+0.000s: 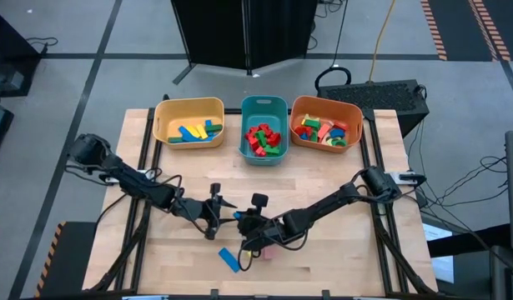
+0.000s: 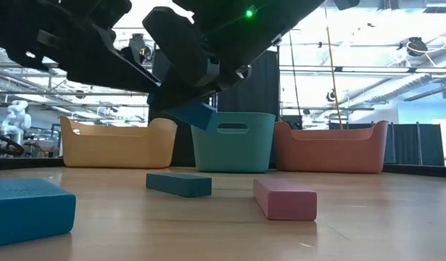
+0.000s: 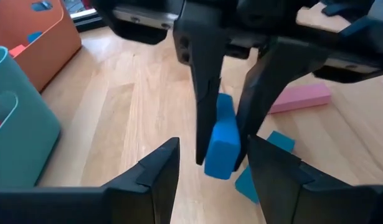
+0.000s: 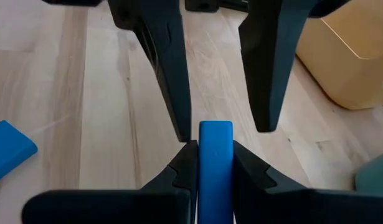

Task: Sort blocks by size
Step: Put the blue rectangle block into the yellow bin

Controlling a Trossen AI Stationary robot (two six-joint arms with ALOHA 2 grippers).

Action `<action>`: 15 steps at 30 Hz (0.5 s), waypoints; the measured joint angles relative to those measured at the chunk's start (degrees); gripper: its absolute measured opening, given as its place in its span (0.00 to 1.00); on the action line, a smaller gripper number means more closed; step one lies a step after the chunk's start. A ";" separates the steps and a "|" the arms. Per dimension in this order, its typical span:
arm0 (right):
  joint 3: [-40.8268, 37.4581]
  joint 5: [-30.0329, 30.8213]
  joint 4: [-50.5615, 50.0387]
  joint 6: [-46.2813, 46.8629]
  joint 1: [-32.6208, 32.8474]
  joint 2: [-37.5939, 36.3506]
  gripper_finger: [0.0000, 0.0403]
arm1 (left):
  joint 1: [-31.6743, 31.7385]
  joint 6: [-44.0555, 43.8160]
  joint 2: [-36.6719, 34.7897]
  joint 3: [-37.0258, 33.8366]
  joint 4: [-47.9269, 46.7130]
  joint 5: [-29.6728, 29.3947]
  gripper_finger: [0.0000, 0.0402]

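Observation:
My right gripper (image 1: 249, 227) hangs over the table's near middle, shut on a blue block (image 3: 222, 146). My left gripper (image 1: 216, 213) is open and faces it. Its two fingers (image 3: 159, 171) stand on either side of the block's free end with gaps showing. In the low view the held block (image 2: 190, 112) is tilted above the table. On the table lie a blue bar (image 1: 229, 260), a pink block (image 1: 267, 252) and a second blue block (image 2: 178, 183). The other blocks lie in the three bins. My right gripper pinches the blue block's two broad faces (image 4: 215, 155) between its two fingers. The fingers (image 3: 207, 93) come from above, slanting down, and lie along the block. The block's lower end sticks out below the fingertips, tilted and clear of the table.
Three bins stand in a row at the far edge: yellow (image 1: 189, 121) with blue and yellow bars, teal (image 1: 264, 129) with red and green pieces, orange (image 1: 325, 123) with mixed pieces. Bare wood lies between the bins and the grippers.

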 joint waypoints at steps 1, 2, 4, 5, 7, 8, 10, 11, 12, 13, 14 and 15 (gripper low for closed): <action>0.00 0.00 0.02 -0.16 0.00 0.00 0.11 | 0.16 0.00 0.16 0.00 0.03 0.00 0.44; 0.00 0.00 0.08 -0.20 -0.02 0.00 0.11 | 0.35 0.03 0.33 0.00 0.17 0.00 0.44; 0.02 -0.08 0.08 -0.20 -0.04 -0.02 0.11 | 0.69 0.07 0.62 0.00 0.39 0.04 0.44; 0.04 -0.28 0.10 -0.24 -0.04 -0.02 0.11 | 0.85 0.09 0.75 0.00 0.37 0.25 0.44; 0.04 -1.21 0.36 -0.55 -0.09 -0.02 0.11 | 1.27 0.09 0.91 0.00 0.39 1.63 0.44; 0.04 -1.48 0.63 -0.93 -0.09 -0.02 0.11 | 1.46 0.09 0.97 0.00 0.39 2.30 0.44; 0.04 -1.53 1.28 -1.57 -0.07 -0.02 0.11 | 1.77 0.09 0.97 0.00 0.42 3.31 0.44; 0.04 -1.58 1.59 -1.72 -0.07 -0.02 0.11 | 1.78 0.09 0.97 0.00 0.44 3.43 0.44; 0.03 -1.64 1.72 -1.90 -0.07 -0.02 0.11 | 1.78 0.17 0.97 0.00 0.44 3.50 0.44; 0.02 -1.64 1.86 -2.10 -0.08 -0.02 0.11 | 1.78 0.35 0.97 0.00 0.44 3.57 0.44; 0.02 -1.68 1.97 -2.27 -0.11 -0.02 0.11 | 1.78 0.72 0.97 0.00 0.44 3.85 0.44; 0.02 -1.76 2.11 -2.31 -0.15 -0.02 0.11 | 1.82 1.06 0.95 0.00 0.44 4.42 0.43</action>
